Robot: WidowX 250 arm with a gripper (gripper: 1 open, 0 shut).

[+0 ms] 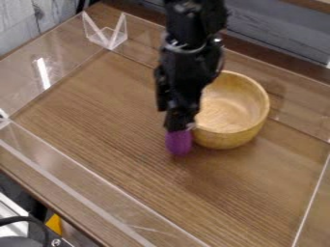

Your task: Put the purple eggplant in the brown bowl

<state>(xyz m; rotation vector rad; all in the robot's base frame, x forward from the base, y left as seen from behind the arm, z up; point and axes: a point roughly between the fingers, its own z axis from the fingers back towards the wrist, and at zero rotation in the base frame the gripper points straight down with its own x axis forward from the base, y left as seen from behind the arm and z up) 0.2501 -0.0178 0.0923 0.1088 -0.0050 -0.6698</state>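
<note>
While the black arm hangs over the middle of the wooden table (91, 145), its gripper (178, 128) points straight down and has the purple eggplant (178, 143) pinched at its tip, jaws closed onto the upper end of it. Eggplant hangs nearly upright, long axis vertical, purple body showing below the fingers; stem cap not visible, hidden by the fingers or too blurred to tell. Lower end of the eggplant sits very close to the tabletop; can't tell if it's touching the wood or just off it. The eggplant is just beside the brown bowl (238, 121), against the outside of the bowl's near-left wall in this view, not over the rim and not inside. Contact between eggplant and bowl wall can't be confirmed. Bowl stands upright toward the table's far right side, tan inside showing with nothing in it, its left part partly covered by the arm. Clear plastic wall (39, 72) runs round the table edges, with a clear folded plastic piece (106, 31) near the far-left corner. A grey board surface (277, 24) lies behind the far edge. Along the near-left edge there are dark cables (19, 230), partly cut off by the frame.
</note>
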